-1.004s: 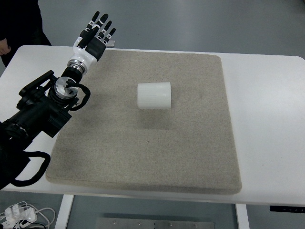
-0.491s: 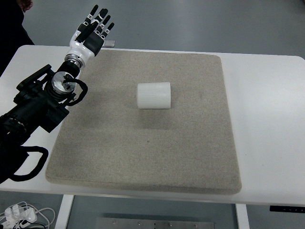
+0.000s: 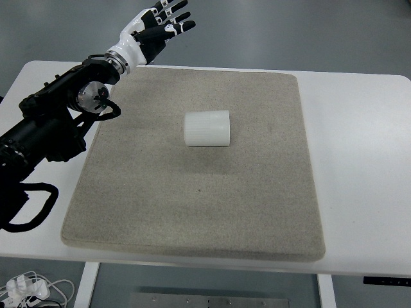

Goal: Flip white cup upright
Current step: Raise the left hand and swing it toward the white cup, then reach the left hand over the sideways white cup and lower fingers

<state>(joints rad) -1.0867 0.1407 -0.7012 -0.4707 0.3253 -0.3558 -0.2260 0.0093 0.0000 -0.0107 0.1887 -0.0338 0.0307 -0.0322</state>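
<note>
Lying on its side, the white cup [image 3: 207, 128] rests near the middle of a big gray mat [image 3: 192, 212]. The cup has little ridges all around it. Its round ends face left and right in the picture, and I cannot tell which end is the open one. The mat covers most of the white worktop [image 3: 359, 192], which shows as a bare strip on the right and along the edges.

The left hand [image 3: 156, 25] is up at the far left corner of the mat, out past its far edge. It is white and black. Its fingers [image 3: 174, 14] are spread out and straight, pointing to the right, and they hold nothing. The hand is well apart from the cup and does not touch it. The black left arm [image 3: 54, 125] comes in from the left side of the picture.

Some white wires [image 3: 29, 287] lie on the floor at the bottom left.
</note>
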